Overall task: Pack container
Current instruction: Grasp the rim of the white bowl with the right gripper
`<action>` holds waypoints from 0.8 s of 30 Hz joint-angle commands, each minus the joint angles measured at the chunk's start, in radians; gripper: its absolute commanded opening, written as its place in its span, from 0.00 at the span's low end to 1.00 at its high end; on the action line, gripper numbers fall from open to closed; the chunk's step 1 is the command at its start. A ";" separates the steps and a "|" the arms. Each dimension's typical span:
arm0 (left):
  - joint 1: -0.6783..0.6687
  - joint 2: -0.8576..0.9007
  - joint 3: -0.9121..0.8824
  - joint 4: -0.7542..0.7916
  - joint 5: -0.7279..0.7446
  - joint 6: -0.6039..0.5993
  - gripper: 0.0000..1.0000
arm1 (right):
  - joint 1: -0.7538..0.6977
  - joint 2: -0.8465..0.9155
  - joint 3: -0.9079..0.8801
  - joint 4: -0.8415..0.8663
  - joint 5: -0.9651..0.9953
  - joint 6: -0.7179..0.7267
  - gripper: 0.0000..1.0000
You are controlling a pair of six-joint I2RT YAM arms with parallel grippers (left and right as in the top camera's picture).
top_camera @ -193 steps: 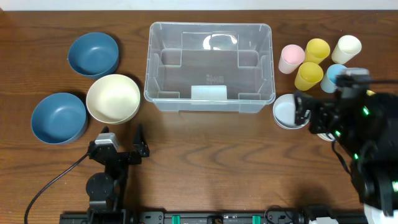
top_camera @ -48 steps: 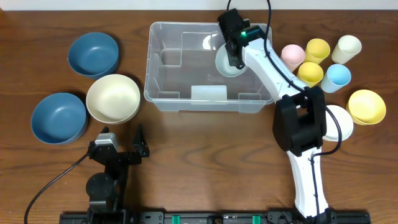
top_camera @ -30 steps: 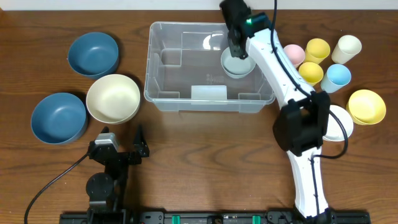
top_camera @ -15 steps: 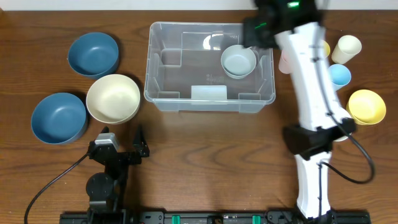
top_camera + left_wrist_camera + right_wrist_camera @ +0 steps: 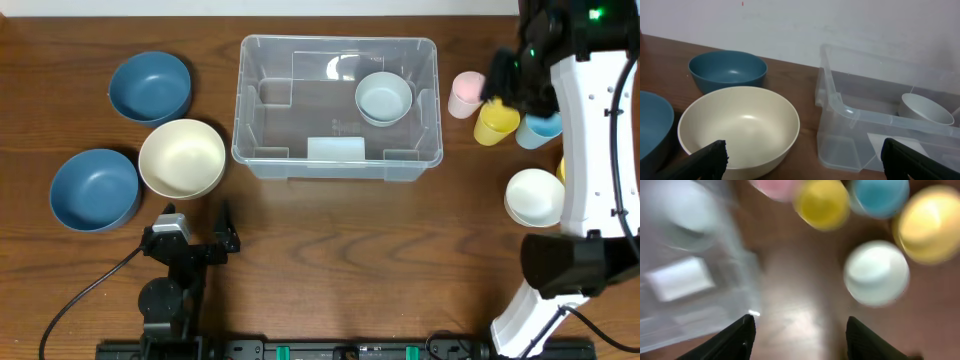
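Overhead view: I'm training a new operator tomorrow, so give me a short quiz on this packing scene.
1. True or false: the container holds two bowls.
2. The cup nearest the container is: A green cup, B pink cup, C black cup.
3. How many blue bowls lie left of the container?
Key: 1 false, only one pale bowl is inside; 2 B; 3 two.
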 commanded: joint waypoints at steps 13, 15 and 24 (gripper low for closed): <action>-0.004 -0.006 -0.023 -0.023 0.003 0.006 0.98 | -0.151 -0.082 -0.624 0.289 0.168 -0.040 0.57; -0.004 -0.005 -0.023 -0.023 0.003 0.006 0.98 | -0.155 -0.082 -0.691 0.352 0.167 -0.045 0.57; -0.004 -0.005 -0.023 -0.023 0.003 0.006 0.98 | -0.180 -0.082 -0.865 0.544 0.111 -0.142 0.58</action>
